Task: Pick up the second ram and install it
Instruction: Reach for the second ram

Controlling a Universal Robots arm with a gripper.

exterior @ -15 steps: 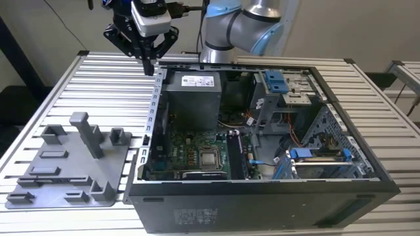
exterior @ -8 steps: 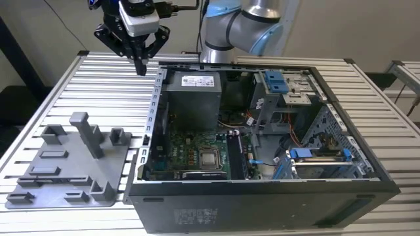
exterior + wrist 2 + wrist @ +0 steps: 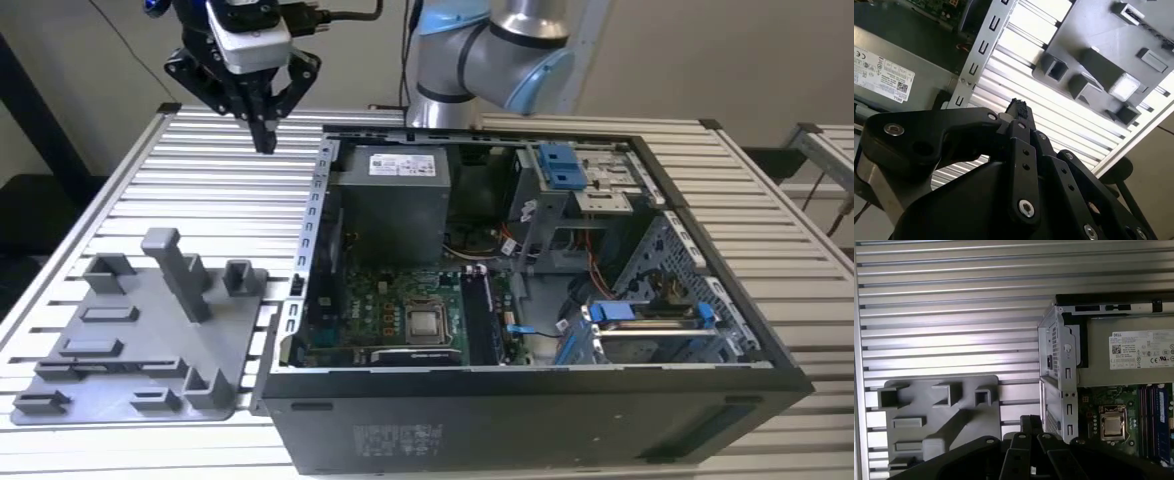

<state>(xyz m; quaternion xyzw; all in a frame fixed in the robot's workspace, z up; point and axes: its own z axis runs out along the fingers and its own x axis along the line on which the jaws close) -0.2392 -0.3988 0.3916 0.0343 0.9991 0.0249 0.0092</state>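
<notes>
Grey plastic fixture tray [image 3: 147, 335] lies nearest in the exterior view. Beyond it, inside the computer case [image 3: 310, 230], the second ram [image 3: 1160, 415] appears seated upright beside the processor socket [image 3: 1113, 426]. Farthest, the gripper [image 3: 266, 142] hangs above the slatted table [image 3: 200, 185], fingers clenched on nothing. Risk: a half-latched stick would lose contact or tilt out.

The bench [image 3: 200, 190] is a slatted top of pale metal profiles with narrow dark grooves between them. Two things rest directly on it. A grey plastic fixture tray [image 3: 127, 325] lies flat toward the near edge on the exterior view's left, its blocks and posts standing up. Just beside it, on the exterior view's right, an open computer case [image 3: 534, 425] lies on its side, covering most of the bench's depth.
</notes>
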